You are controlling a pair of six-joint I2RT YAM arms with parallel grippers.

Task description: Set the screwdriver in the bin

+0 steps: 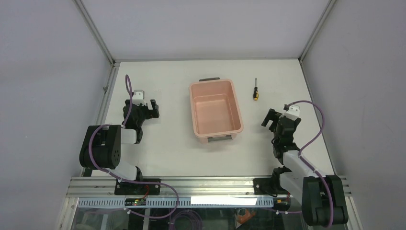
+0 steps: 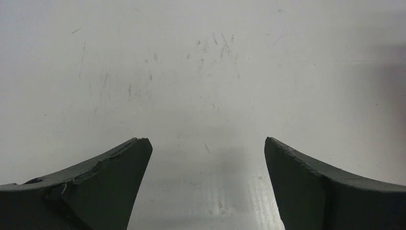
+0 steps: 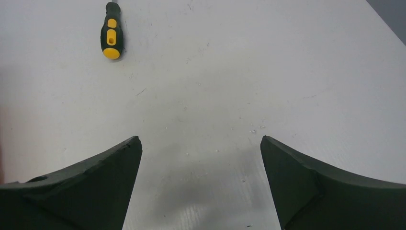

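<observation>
The screwdriver, with a yellow and black handle and thin dark shaft, lies on the white table just right of the bin; its handle also shows at the top left of the right wrist view. The salmon-pink bin stands empty at the table's middle, with dark grey handles at its far and near ends. My right gripper is open and empty, near and slightly right of the screwdriver; its wrist view shows it over bare table. My left gripper is open and empty, left of the bin, over bare table.
Grey enclosure walls stand close round the white table. A metal rail with cables runs along the near edge by the arm bases.
</observation>
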